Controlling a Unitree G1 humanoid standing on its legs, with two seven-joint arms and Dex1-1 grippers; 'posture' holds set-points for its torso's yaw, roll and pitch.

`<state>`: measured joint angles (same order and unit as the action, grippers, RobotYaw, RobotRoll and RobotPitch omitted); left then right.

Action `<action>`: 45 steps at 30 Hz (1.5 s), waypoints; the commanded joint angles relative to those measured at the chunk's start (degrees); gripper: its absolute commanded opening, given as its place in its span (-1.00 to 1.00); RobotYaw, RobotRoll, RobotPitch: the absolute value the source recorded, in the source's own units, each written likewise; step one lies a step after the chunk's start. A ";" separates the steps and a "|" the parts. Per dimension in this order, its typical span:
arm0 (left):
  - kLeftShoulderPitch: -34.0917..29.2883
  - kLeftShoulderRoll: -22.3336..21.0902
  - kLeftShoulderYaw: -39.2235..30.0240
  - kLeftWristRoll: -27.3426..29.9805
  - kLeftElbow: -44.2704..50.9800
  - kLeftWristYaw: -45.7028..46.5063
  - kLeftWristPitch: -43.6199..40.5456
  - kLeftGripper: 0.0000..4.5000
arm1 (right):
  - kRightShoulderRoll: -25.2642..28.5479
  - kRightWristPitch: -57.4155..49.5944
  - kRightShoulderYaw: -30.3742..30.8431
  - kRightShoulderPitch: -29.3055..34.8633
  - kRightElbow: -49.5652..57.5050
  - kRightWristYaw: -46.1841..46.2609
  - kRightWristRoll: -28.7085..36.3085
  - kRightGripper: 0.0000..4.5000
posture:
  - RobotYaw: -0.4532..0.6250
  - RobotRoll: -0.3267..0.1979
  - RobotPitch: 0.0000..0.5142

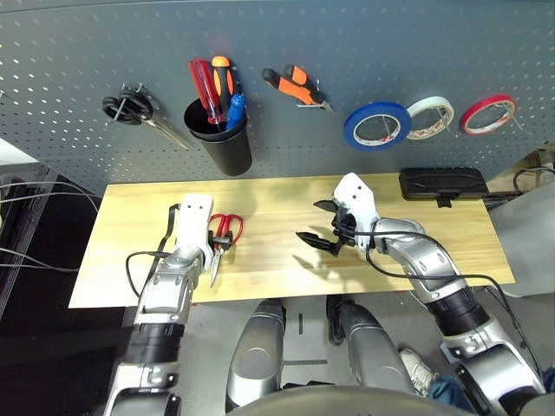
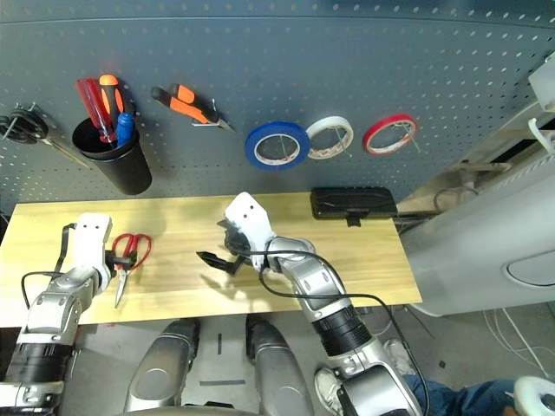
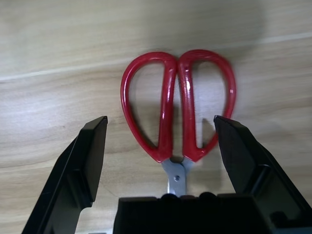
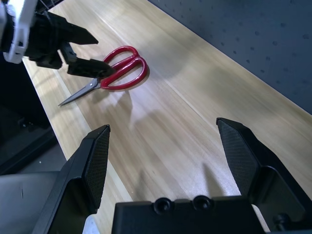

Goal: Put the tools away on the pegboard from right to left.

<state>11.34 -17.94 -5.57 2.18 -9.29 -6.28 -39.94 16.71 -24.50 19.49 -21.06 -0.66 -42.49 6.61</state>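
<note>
left wrist view shows the left gripper (image 3: 161, 131) with its jaws spread wide, one on each side of the red-handled scissors (image 3: 178, 105). the jaws are not touching the scissors. the two red loops lie between the jaws, and the scissors lie flat on the wooden surface (image 1: 277, 260).

the right gripper (image 1: 319, 225) is near the middle of the surface. its jaws are spread wide too, and they hold nothing. the scissors are well apart from these jaws, out toward the left gripper.

beyond both grippers stands the pegboard (image 1: 286, 35). the orange-and-black-handled pliers (image 1: 297, 85) hang on it past the right gripper. just beside them hangs the blue tape roll (image 1: 376, 125), then a white tape roll (image 1: 430, 116), then a red tape roll (image 1: 488, 113). past the left gripper is a black cup (image 1: 220, 139) with the small blue-handled screwdriver (image 1: 234, 108) standing in it. black-handled scissors (image 1: 137, 111) hang further out on that side.
</note>
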 commanded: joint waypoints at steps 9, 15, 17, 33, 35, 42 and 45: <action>6.52 1.77 3.19 -1.70 -10.98 -0.69 6.15 0.98 | 0.60 -0.56 0.85 1.73 0.09 -0.28 -0.56 1.00 | 0.07 0.25 0.09; 5.75 2.38 3.46 -2.17 -11.91 -0.92 6.52 0.98 | 0.65 -0.79 0.84 2.17 0.54 -0.08 -0.63 1.00 | 0.06 0.25 0.10; 5.07 2.29 3.38 -2.38 -12.29 -0.97 6.81 0.98 | 0.57 -0.91 0.87 2.34 0.75 0.04 -0.62 1.00 | 0.06 0.25 0.11; 6.46 1.27 2.08 -2.26 -19.90 -0.92 10.00 0.98 | 0.98 -0.59 0.96 2.78 0.59 -0.26 -0.90 1.00 | 0.04 0.25 0.13; 6.90 1.14 2.22 -2.21 -20.40 -1.35 9.82 0.98 | 1.23 -0.58 0.94 2.98 0.80 -0.27 -0.97 1.00 | 0.04 0.25 0.13; 7.00 0.70 1.65 -1.51 -17.48 -2.45 6.91 0.98 | 2.09 -0.31 1.15 3.79 1.27 -0.41 -1.17 1.00 | 0.04 0.25 0.11; 6.90 0.24 0.60 -1.24 -15.99 -2.15 6.60 0.98 | 2.17 -0.30 1.37 4.10 1.52 -0.48 -1.19 1.00 | 0.05 0.25 0.10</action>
<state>19.75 -17.22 -4.18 0.56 -25.95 -8.50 -32.26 18.65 -25.01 19.58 -18.32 -0.01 -42.41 5.92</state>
